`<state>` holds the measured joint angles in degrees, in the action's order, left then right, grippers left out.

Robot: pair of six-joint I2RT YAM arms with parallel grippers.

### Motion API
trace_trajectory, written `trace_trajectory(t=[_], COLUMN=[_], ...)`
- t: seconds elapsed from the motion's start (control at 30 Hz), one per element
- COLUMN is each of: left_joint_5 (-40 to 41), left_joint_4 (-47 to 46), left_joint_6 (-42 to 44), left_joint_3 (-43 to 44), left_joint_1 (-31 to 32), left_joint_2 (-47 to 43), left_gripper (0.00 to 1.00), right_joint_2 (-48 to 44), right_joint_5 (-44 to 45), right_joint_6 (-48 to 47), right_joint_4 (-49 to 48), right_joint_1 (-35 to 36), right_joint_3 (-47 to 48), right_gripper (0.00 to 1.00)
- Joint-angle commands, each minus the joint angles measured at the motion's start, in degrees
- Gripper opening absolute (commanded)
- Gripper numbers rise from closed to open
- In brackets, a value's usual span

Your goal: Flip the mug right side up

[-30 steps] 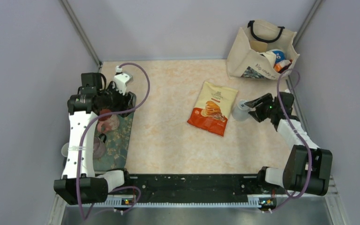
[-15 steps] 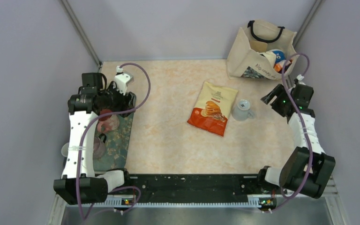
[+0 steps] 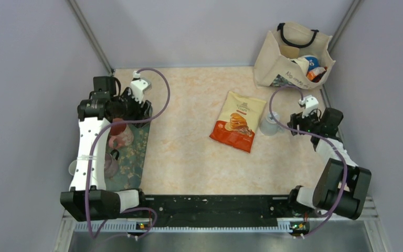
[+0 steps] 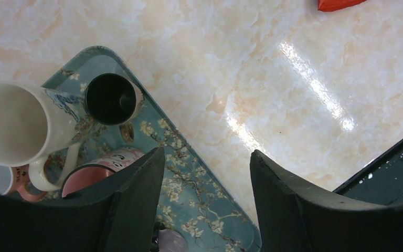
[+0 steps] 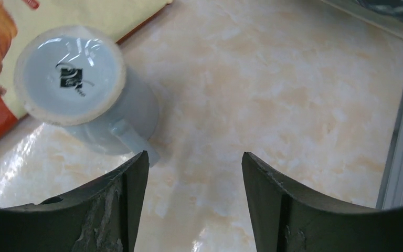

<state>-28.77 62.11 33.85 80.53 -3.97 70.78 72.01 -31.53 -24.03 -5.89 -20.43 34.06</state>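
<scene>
Mug (image 5: 73, 73) sits base-up on desk (image 5: 304, 89), beside chips (image 5: 84, 13). Right pincer (image 5: 193, 165) spread, empty, near it. Left pincer (image 4: 205, 163) spread over tray (image 4: 199, 210). No progress: grasp and flip both remain.

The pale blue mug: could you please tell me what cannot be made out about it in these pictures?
- Rim and inside: in the right wrist view the mug stands base up, so its own body hides them.
- Print on its base: too small to read there.
- Contact with the snack bag: the mug's body covers the gap.
</scene>
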Motion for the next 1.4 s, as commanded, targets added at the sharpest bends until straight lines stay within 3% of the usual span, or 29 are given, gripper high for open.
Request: trace_trajectory(t=[0.0, 0.13, 0.4, 0.63, 0.73, 0.83, 0.97, 1.13, 1.37], left_joint_5=[-0.40, -0.05, 0.43, 0.56, 0.65, 0.38, -1.24, -4.45, -11.05], left_joint_4=[1.21, 1.24, 0.96, 0.80, 0.81, 0.66, -0.47, -2.69, -7.80], left_joint_6=[1.56, 1.50, 0.65, 0.00, -0.07, -0.63, -2.30, -7.03, -16.07], left_joint_3=[3.33, 2.52, 2.09, 2.14, 1.79, 1.52, 1.12, 1.21, 0.85], left_joint_1=[0.42, 0.44, 0.45, 0.67, 0.75, 0.85, 0.98, 2.20, 6.27], left_joint_2=[0.35, -0.48, -0.87, -0.85, -0.73, -0.71, -0.65, 0.47, 2.17], left_gripper=[0.66, 0.66, 0.66, 0.66, 0.66, 0.66, 0.66, 0.66, 0.66], right_joint_2=[3.05, 8.42, 12.42, 14.25, 13.82, 13.54, 10.40, 2.34, -8.13], right_joint_5=[-13.14, -10.72, -7.25, -7.35, -7.29, -7.32, -7.29, -4.76, -2.95], right_joint_6=[-19.87, -28.90, -33.33, -34.39, -34.43, -33.07, -25.41, -4.28, 7.29], right_joint_4=[5.25, 16.73, 17.01, 16.98, 17.20, 17.65, 12.82, -1.40, -9.58], right_joint_1=[1.22, 4.08, 7.49, 8.77, 9.31, 10.37, 12.47, 12.59, 17.04], right_joint_3=[4.19, 8.54, 9.35, 9.67, 10.33, 10.80, 9.49, 5.56, 0.49], right_gripper=[0.63, 0.61, 0.60, 0.24, 0.02, 0.00, 0.00, 0.00, 0.00])
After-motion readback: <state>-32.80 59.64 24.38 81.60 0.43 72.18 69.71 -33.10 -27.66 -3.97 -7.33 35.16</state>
